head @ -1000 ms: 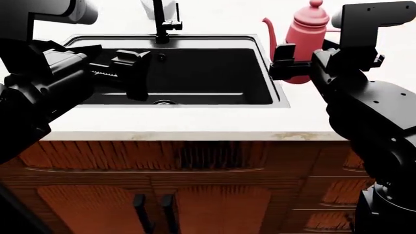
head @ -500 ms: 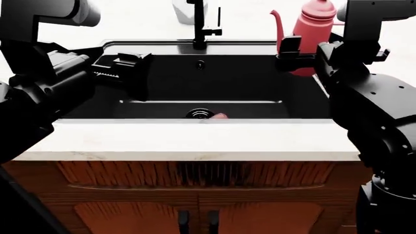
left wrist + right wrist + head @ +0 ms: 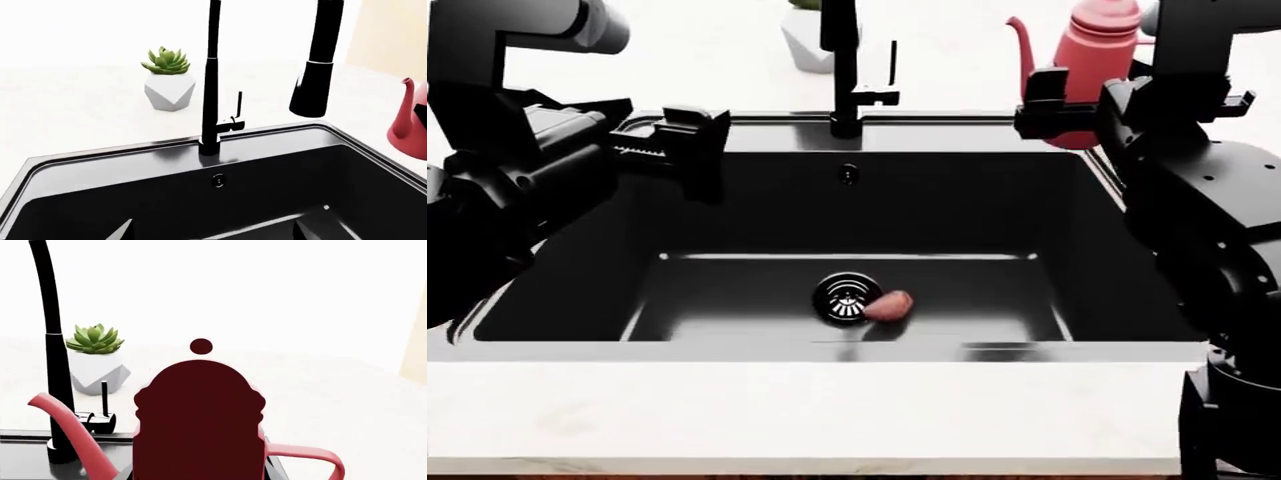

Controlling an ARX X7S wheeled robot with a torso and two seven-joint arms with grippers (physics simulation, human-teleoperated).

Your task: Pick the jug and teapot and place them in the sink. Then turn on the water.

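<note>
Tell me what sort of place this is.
Most likely a kitchen, rendered in simulation: a black sink with a tall tap is set into a pale countertop, with a red teapot and a potted succulent behind.

Both arms are matte black and bulky in the head view, all blocky angular housings with rounded joint shells. The left arm (image 3: 507,190) carries a black rounded joint up at its top corner, and the left gripper (image 3: 674,145) shows plain black fingers. The right arm (image 3: 1201,210) has small round screw dimples dotted over its curved casing. The right gripper (image 3: 1054,105) reads as squared black blocks; finer detail there is probably lost in shadow.
</note>
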